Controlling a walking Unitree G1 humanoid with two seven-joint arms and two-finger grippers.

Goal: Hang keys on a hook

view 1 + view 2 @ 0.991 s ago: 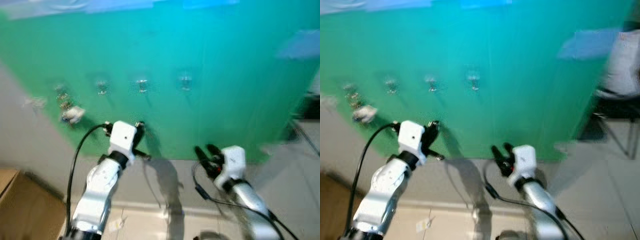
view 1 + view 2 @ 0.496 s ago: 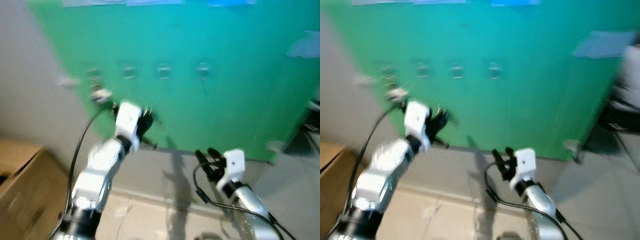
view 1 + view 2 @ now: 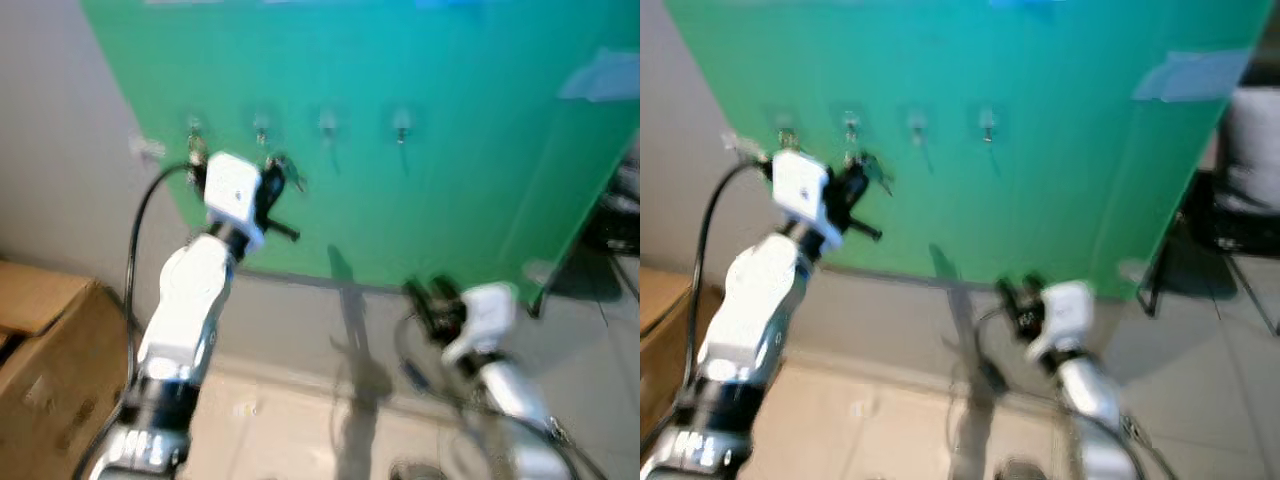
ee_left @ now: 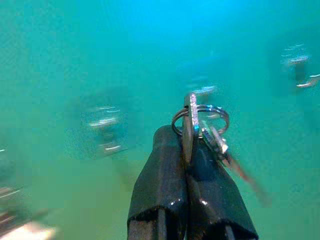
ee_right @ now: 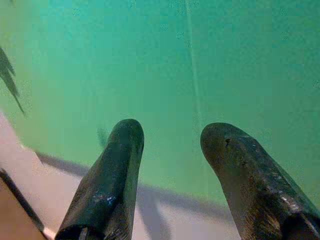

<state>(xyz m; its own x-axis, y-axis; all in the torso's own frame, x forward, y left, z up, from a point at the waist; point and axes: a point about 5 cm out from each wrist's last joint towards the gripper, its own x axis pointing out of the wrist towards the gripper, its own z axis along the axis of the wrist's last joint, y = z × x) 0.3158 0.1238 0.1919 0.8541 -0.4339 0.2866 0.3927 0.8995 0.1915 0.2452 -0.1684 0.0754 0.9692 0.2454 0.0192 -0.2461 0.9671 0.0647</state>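
nearby, my right gripper idles with fingers apart. my left gripper pinches the keys, ring level with the hooks on the green board; blur could make me miss.

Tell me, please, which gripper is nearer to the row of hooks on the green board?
The left gripper: it is raised just below the hooks, holding the keys. The right gripper sits lower, near the green board's bottom edge.

2 silver arms, black cables, glossy black jaws
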